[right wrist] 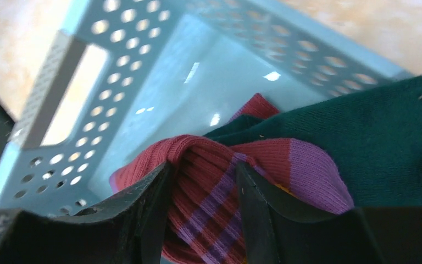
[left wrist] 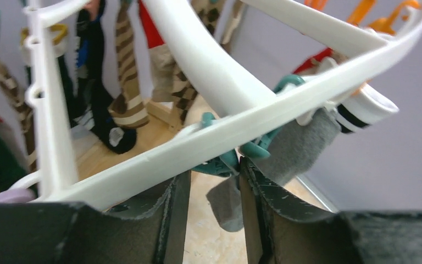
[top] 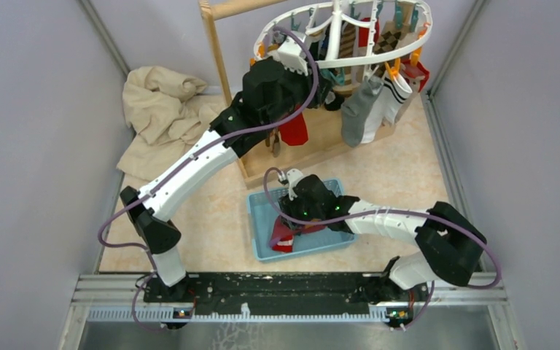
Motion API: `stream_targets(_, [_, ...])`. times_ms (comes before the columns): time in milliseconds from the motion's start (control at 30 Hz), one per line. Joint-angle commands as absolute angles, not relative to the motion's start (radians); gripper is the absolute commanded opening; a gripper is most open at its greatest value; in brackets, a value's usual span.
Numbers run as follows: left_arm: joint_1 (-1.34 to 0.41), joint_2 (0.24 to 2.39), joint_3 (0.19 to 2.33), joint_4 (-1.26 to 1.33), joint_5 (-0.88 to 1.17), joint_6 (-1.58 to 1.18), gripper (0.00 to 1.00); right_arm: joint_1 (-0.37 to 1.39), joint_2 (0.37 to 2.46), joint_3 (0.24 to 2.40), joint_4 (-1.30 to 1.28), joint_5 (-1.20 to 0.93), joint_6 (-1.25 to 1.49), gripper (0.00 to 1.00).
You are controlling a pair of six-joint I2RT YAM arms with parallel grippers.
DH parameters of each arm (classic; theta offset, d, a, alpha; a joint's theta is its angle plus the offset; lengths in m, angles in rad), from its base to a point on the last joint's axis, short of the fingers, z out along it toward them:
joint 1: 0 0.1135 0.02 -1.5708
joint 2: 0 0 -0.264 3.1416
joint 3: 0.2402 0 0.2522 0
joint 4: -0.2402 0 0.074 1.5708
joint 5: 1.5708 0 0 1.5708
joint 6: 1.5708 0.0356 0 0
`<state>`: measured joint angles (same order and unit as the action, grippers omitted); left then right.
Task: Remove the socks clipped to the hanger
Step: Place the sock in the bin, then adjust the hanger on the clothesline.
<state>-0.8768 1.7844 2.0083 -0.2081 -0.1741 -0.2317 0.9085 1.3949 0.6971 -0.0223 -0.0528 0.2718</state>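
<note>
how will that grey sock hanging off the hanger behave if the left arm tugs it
Probably floppy: the grey sock hangs limp and creased under the white hanger. It is likely light, and its fuzzy knit should grip rather than slip. A tug may tilt the hanger too, since its frame looks thin.

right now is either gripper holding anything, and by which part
The right gripper pinches the red-and-purple sock by a bunched fold. The left gripper holds nothing, open by a grey sock.

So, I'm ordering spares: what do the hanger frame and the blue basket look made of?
The hanger looks like glossy white moulded plastic: smooth rounded bars with highlights. The basket seems light blue plastic too: perforated walls, shiny floor catching reflections.
</note>
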Motion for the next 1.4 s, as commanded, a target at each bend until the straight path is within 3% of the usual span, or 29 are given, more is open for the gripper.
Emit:
stream_targets(0, [-0.882,1.82,2.043,-0.166,0.043,-0.188,0.47,0.951,1.307,0.67,0.055,-0.227,0.233,0.47])
stream_targets(167, [-0.882,1.805,2.026,-0.211,0.103,-0.164,0.64,0.951,1.115,0.626,0.016,-0.173,0.266,0.53])
stream_targets(267, [-0.882,1.764,1.964,-0.211,0.095,-0.155,0.69,0.951,1.04,0.64,-0.053,-0.129,0.269,0.55])
stream_targets(633, [-0.885,1.556,1.769,-0.189,0.138,-0.148,0.71,0.951,0.971,0.64,-0.117,0.008,0.299,0.56])
stream_targets(900, [-0.886,1.421,1.733,-0.204,-0.136,-0.145,0.69,0.951,0.954,0.653,-0.12,0.034,0.309,0.56])
stream_targets(1000, [-0.879,1.413,1.717,-0.185,-0.241,-0.122,0.69,0.951,0.946,0.656,-0.116,0.028,0.313,0.56])
stream_targets(1367, [-0.774,1.514,1.69,-0.101,-0.334,-0.08,0.66,0.951,0.956,0.684,-0.131,0.013,0.312,0.56])
